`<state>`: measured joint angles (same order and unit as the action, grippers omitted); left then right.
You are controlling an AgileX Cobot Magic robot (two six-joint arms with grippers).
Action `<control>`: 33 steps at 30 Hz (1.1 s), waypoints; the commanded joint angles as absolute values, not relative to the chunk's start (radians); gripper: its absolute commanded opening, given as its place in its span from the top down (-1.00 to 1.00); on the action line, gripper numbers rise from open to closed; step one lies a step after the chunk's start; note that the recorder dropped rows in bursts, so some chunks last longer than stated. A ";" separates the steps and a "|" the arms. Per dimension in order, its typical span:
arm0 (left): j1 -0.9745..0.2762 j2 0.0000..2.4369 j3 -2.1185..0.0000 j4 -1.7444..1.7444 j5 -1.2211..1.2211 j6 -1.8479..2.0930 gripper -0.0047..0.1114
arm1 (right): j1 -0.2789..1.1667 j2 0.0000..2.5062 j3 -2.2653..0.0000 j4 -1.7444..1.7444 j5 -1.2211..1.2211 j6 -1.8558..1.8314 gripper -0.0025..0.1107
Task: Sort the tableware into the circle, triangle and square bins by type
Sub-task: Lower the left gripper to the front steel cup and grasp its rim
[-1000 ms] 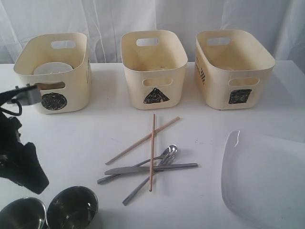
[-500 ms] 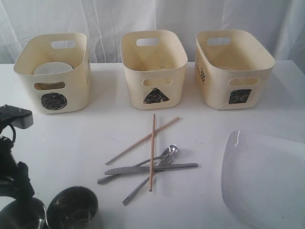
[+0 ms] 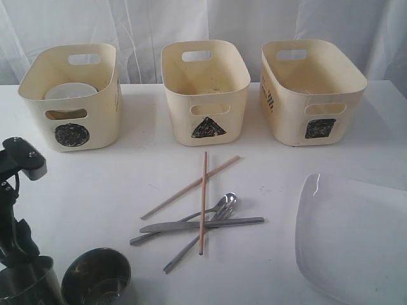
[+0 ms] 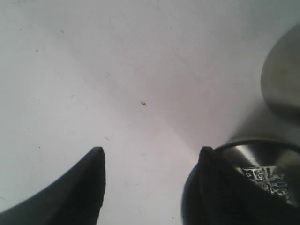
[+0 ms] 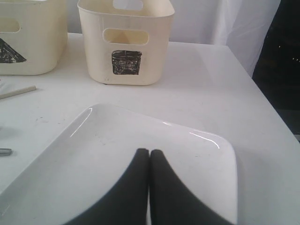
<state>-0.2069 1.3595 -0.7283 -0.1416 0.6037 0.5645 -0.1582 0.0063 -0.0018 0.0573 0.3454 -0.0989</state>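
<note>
In the left wrist view my left gripper is open low over the table, and one of its fingers is at the rim of a steel bowl. A second steel bowl lies beyond. In the exterior view the left arm covers part of the leftmost steel bowl, beside the other steel bowl. My right gripper is shut and empty above the white plate. Two chopsticks, a knife and spoons lie crossed mid-table.
The circle bin holds a small white bowl. The triangle bin and the square bin stand to its right along the back. The white plate fills the front right corner. A white curtain hangs behind.
The left arm has dropped and swung toward the front left corner, and it now sits down at the leftmost steel bowl. That bowl has been tipped; the other tableware and the right gripper have not moved.
</note>
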 commanded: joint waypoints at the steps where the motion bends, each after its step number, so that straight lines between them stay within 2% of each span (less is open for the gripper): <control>1: -0.209 1.356 -0.723 -0.148 0.618 0.574 -0.14 | -0.158 0.000 0.000 0.053 0.343 -0.097 0.96; 6: -0.209 1.341 -0.723 -0.148 0.656 0.574 -0.14 | -0.158 0.000 0.000 0.053 0.343 -0.097 0.96; 16: -0.209 1.326 -0.723 -0.150 0.930 0.577 -0.14 | -0.158 0.000 0.000 0.053 0.343 -0.097 0.96; 33: -0.209 1.326 -0.723 -0.263 0.998 0.581 -0.14 | -0.158 0.000 0.000 0.053 0.343 -0.097 0.96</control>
<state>-0.2069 1.3335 -0.7283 -0.2444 0.9343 0.5765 -0.1582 0.0063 -0.0018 0.0573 0.3454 -0.0989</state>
